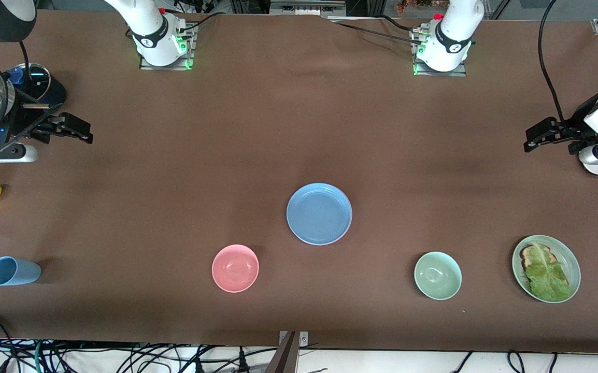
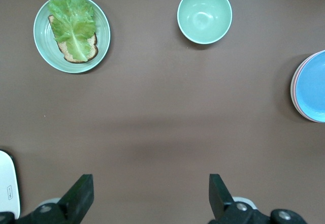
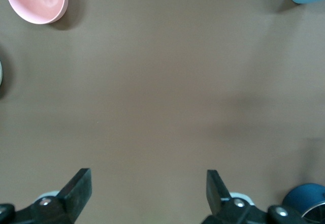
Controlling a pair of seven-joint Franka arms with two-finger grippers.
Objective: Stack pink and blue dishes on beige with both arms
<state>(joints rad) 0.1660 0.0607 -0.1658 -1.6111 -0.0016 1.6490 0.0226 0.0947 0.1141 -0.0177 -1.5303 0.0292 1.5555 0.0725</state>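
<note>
Both tools gape empty: left tool (image 1: 537, 139), right tool (image 1: 79, 132); blue plate (image 1: 319, 213) flat.

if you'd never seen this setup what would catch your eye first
Probably the flat round blue plate mid-table; the left wrist view shows a pink rim under its edge, so it tops a stack. Nearer the front camera sit a small pink bowl, a pale green bowl and a pale green plate with lettuce on bread, that plate toward the left arm's end. Both the left gripper and right gripper hang open over bare table at its ends.
</note>
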